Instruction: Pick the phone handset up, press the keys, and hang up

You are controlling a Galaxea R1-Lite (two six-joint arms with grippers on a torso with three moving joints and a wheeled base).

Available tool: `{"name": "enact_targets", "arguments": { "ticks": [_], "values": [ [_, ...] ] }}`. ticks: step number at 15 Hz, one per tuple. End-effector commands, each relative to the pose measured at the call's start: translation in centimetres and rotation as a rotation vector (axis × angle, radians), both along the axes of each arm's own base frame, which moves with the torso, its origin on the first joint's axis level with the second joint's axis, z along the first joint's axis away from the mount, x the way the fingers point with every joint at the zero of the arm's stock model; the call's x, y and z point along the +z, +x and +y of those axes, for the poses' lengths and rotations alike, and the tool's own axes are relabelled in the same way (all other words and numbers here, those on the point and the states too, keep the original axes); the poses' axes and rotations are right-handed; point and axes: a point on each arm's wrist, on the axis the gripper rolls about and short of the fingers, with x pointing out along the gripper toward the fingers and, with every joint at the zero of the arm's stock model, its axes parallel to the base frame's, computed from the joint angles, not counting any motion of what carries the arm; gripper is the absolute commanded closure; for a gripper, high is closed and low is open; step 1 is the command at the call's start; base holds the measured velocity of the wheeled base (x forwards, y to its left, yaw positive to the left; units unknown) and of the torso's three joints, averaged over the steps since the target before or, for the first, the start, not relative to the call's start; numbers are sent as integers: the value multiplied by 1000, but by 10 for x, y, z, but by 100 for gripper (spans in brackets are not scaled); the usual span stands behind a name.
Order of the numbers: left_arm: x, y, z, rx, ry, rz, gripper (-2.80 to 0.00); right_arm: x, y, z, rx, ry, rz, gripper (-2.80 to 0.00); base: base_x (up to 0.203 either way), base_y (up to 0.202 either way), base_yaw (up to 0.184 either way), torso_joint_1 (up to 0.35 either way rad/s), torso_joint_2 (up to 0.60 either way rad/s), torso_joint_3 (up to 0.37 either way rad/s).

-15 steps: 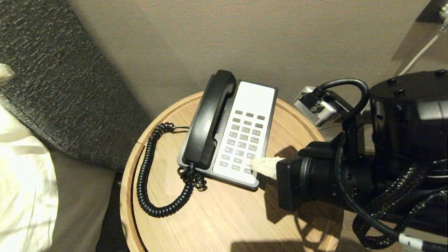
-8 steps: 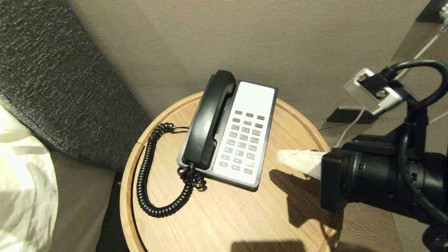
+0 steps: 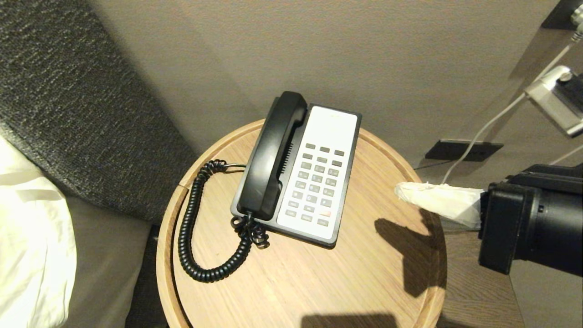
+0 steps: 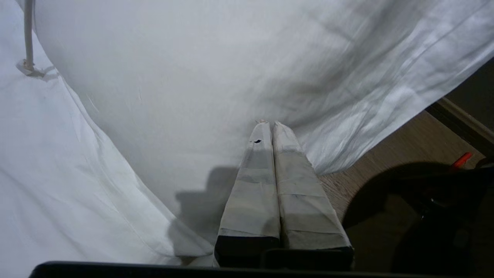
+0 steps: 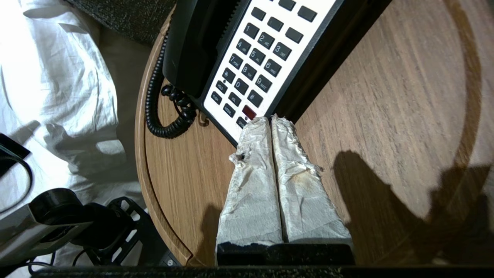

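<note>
Right fingers [image 3: 401, 190] closed, withdrawn from keypad [image 3: 316, 187]

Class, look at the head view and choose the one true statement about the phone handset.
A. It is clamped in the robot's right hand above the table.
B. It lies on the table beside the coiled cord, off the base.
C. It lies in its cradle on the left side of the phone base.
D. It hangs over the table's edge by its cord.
C: the phone handset rests on the phone base, while the right hand, shut and holding nothing, is off to the side.

right pincer [image 3: 401, 190] withdrawn off keypad [image 3: 315, 186], apparently raised
</note>
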Motion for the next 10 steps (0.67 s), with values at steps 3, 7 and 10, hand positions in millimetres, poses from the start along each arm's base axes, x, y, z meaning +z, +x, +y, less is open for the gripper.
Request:
{"name": "enact_targets", "arguments": {
  "ticks": [3, 7, 10],
  "values": [
    [-42, -9, -4, -169, 81, -69, 0, 5, -7, -10, 0, 29, -20, 0, 0, 0, 0, 0, 0, 0],
    [-59, -8, -11, -514, 230, -205, 0, 5, -13, -19, 2, 39, -28, 0, 0, 0, 0, 0, 0, 0],
    [-68, -7, -13, -630, 358, -136, 0, -3, -17, -24, 1, 27, -17, 0, 0, 0, 0, 0, 0, 0]
  ]
}}
